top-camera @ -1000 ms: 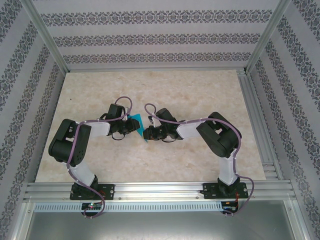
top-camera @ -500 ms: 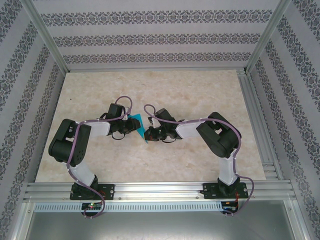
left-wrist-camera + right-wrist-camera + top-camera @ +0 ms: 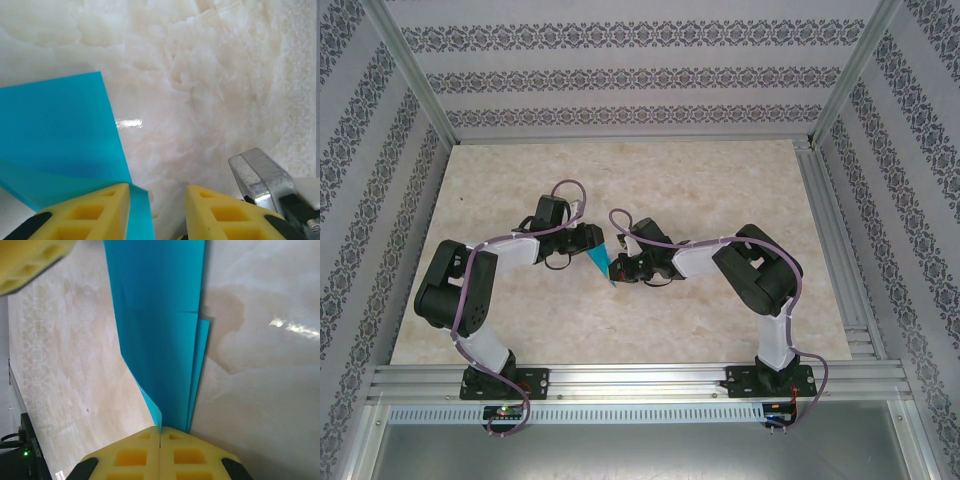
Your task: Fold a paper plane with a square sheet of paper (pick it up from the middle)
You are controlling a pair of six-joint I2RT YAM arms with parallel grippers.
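The left gripper (image 3: 157, 191), its jaws apart and holding nothing, could with a careless push bend or tear the folded sheet of paper (image 3: 55, 130), which lies just beside one of its fingers and reaches across to the right gripper (image 3: 160, 432), clamped tight on the narrow end.

Bright, even, diffuse light from above fills the enclosure. The pale table (image 3: 720, 180) carries only faint, soft shadows under my arms. Small white glare streaks shine on it in both wrist views. There the folded paper (image 3: 160, 315) looks crisp, while my yellow fingers (image 3: 125, 457) blur softly near the lens.
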